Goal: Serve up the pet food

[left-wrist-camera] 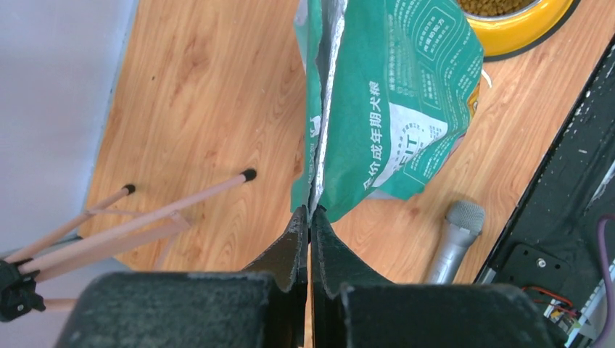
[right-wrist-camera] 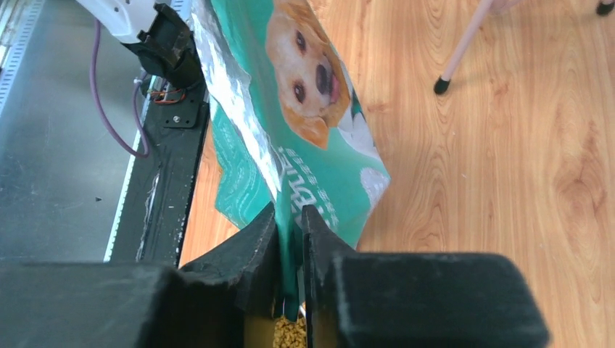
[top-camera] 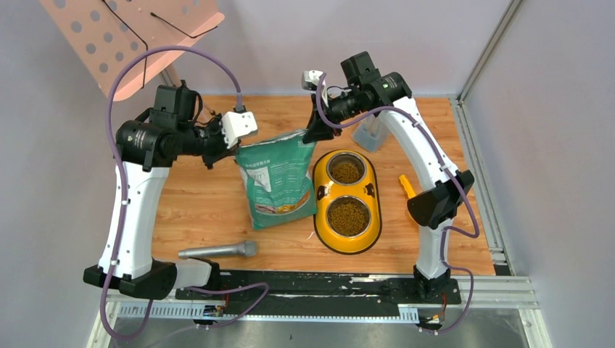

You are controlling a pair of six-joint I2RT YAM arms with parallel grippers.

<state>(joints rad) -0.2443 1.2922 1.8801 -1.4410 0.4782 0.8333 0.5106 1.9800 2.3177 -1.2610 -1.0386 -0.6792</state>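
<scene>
The left arm [top-camera: 134, 217] and right arm [top-camera: 428, 151] have white links and black joints. Purple cables [top-camera: 174, 48] run behind the left gripper [left-wrist-camera: 310, 212] and right gripper [right-wrist-camera: 290, 215] (black, wedge-shaped fingers [left-wrist-camera: 294, 250]).

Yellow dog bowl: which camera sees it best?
The top external view. It shows the whole yellow bowl, both cups holding pet food. The left wrist view catches only a piece of its rim in the top corner. The right wrist view shows just a sliver behind the right end effector.
</scene>
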